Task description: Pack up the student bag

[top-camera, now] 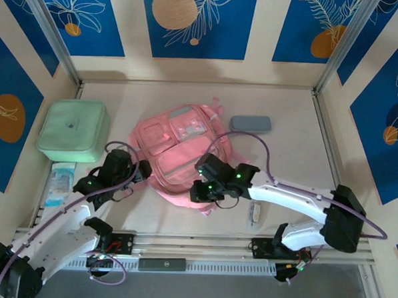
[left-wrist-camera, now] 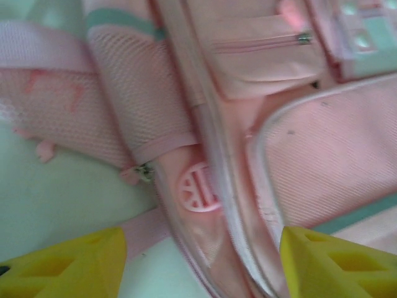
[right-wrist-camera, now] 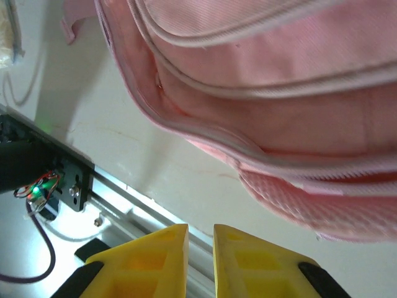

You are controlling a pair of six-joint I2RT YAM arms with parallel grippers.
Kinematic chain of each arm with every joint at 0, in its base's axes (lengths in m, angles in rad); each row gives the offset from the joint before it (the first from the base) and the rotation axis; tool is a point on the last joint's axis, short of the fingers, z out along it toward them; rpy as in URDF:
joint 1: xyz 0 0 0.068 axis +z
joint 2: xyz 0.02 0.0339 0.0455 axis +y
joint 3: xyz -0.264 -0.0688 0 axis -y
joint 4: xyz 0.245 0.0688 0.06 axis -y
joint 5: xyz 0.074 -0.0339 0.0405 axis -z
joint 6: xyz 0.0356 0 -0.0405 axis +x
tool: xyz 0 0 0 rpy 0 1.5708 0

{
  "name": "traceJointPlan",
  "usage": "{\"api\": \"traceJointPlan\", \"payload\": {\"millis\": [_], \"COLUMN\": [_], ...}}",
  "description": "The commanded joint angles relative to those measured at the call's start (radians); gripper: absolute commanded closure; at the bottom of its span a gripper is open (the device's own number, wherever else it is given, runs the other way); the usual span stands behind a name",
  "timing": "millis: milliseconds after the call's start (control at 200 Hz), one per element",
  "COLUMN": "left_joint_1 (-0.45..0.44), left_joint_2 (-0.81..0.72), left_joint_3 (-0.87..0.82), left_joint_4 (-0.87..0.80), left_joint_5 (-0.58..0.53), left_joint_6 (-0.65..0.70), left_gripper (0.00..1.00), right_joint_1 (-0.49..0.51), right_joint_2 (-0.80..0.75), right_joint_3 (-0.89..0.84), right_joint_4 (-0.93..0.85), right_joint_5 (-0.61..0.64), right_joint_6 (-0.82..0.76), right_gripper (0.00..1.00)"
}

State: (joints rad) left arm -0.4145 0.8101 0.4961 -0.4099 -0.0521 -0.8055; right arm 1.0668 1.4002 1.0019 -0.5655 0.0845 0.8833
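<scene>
Mint-green case [top-camera: 73,130], square and soft, lies at 9 o'clock on the bench [top-camera: 285,153] in the top view. A clear packet [top-camera: 60,182] sits just at its 6 o'clock.

Left arm [top-camera: 54,231] rises from its base at 7 o'clock, bends at the elbow and reaches toward 1 o'clock. This puts the left pincer [top-camera: 143,169] at the 8 o'clock edge of the student bag [top-camera: 179,144]. In the left wrist view the left pincer [left-wrist-camera: 201,239] is spread wide and grips nothing, with one yellow finger [left-wrist-camera: 68,267] at 7 o'clock and the other at 5 o'clock. Between them run the bag's side seam and a round pink badge [left-wrist-camera: 197,188]. A mesh pocket [left-wrist-camera: 133,93] lies at 11 o'clock and a zipped pocket [left-wrist-camera: 260,49] at 1 o'clock. Whether the fingers touch the fabric I cannot tell.

The student bag lies flat at the middle of the bench, front pockets up and its top toward 12 o'clock.

Right pincer [top-camera: 198,191] sits at the bag's 5 o'clock edge. The right arm [top-camera: 296,197] comes from its base at 5 o'clock, folds at an elbow near 4 o'clock and stretches toward 9 o'clock. In the right wrist view the right pincer [right-wrist-camera: 200,236] has its yellow fingers [right-wrist-camera: 155,257] pressed nearly together. Only a thin slit shows between them, and they hold nothing. They are beside the bag's piped lower edge, and a metal rail [right-wrist-camera: 142,214] crosses at 7 o'clock.

Grey pouch [top-camera: 250,124] lies at the bag's 2 o'clock, apart from it. A small white item [top-camera: 254,212] lies at 4 o'clock, just beside the right arm.
</scene>
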Motion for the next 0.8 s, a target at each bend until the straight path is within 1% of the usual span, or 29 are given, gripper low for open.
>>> {"api": "traceJointPlan", "payload": {"millis": [0,120,290,405,460,550,620,795], "left_joint_1": [0.083,0.163,0.266,0.299,0.311,0.316,0.317,0.316], "left_joint_2": [0.04,0.086,0.209,0.324,0.374,0.434,0.464,0.527], "left_joint_3": [-0.062,-0.101,-0.085,-0.077,-0.076,-0.067,-0.059,-0.036], "left_joint_4": [0.115,0.196,0.314,0.433,0.497,0.556,0.594,0.63], "left_joint_5": [0.13,0.136,0.223,0.298,0.335,0.339,0.347,0.358], "left_joint_6": [-0.054,-0.065,-0.053,-0.087,-0.108,-0.137,-0.151,-0.176], "left_gripper": [0.34,0.37,0.37,0.37,0.4,0.45,0.46,0.49], "right_joint_1": [0.018,0.021,0.018,0.017,0.014,0.009,0.001,-0.022], "right_joint_2": [0.07,0.118,0.165,0.178,0.18,0.18,0.181,0.184], "right_joint_3": [0.056,0.076,0.073,0.065,0.057,0.041,0.026,-0.003], "right_joint_4": [-0.027,-0.025,-0.022,-0.019,-0.014,-0.002,0.005,0.025], "right_joint_5": [0.064,0.078,0.081,0.078,0.077,0.071,0.068,0.058], "right_joint_6": [0.002,0.009,0.011,0.017,0.021,0.026,0.029,0.035], "right_gripper": [0.82,0.82,0.82,0.82,0.82,0.82,0.82,0.82]}}
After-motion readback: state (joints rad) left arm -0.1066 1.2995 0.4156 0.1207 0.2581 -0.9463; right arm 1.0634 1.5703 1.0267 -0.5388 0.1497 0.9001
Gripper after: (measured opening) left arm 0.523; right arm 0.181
